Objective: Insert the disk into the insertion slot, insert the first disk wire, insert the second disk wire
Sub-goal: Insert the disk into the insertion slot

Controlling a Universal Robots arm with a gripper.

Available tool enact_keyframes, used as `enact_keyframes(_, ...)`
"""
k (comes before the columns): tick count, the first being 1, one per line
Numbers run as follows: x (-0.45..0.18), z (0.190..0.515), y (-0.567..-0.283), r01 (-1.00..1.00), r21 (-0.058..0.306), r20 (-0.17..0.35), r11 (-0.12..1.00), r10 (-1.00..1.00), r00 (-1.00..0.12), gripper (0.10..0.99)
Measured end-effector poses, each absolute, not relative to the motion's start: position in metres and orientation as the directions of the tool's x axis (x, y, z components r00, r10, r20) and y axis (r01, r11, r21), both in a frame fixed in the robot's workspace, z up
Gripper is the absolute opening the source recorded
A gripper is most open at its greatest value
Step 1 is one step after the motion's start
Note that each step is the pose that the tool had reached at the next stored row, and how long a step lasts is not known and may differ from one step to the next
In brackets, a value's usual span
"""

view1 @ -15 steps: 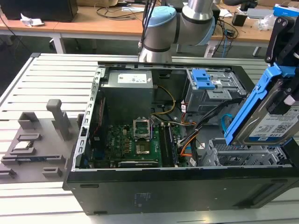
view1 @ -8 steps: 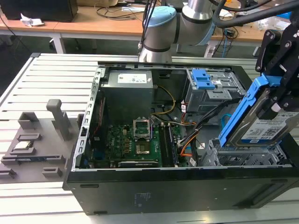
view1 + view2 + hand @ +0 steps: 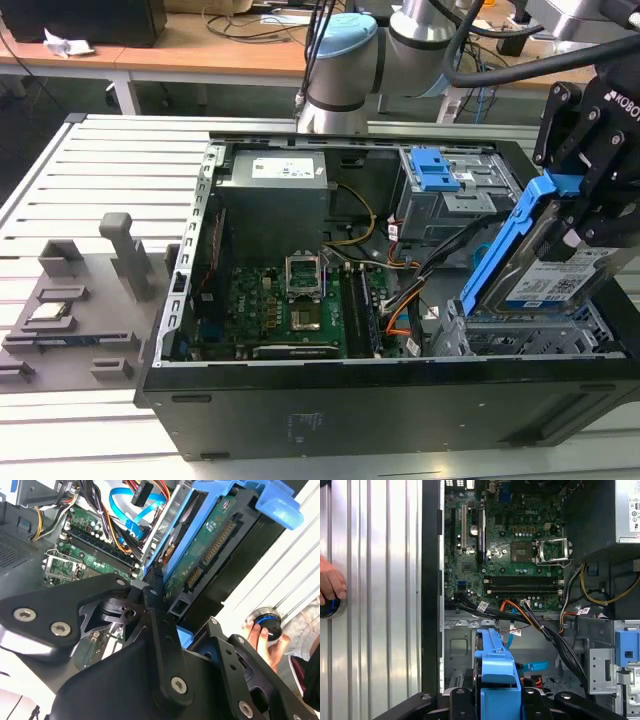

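Clearance: insertion slot (image 3: 520,335) in the case corner at the exterior view's right, just beside the near case wall (image 3: 400,390); first disk wire (image 3: 398,300) loops near its inner side | Object: disk (image 3: 548,278) tilted, lower edge at the slot's rim | Gripper (image 3: 592,215): jaws clamped on the disk's raised blue frame end.

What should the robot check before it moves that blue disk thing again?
1. The claw grips the disk: ok.
2. The disk is above the insertion slot: ok.
3. The disk is level with the slot: not ok, it hangs tilted.
4. The first disk wire and second disk wire are out of the slot: cannot tell.
5. The person's hand is outside the computer case: ok, it rests on the slatted table.
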State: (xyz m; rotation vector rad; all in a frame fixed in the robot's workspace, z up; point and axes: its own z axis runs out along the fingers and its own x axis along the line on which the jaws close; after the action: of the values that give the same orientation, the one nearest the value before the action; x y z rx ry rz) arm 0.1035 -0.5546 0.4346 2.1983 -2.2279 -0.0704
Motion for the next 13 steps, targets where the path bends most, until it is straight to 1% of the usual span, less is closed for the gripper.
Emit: enact_keyframes(13, 0.104, 0.417, -0.554, -0.999, 0.040, -0.024, 0.013, -1.000, -0.014, 0.361)
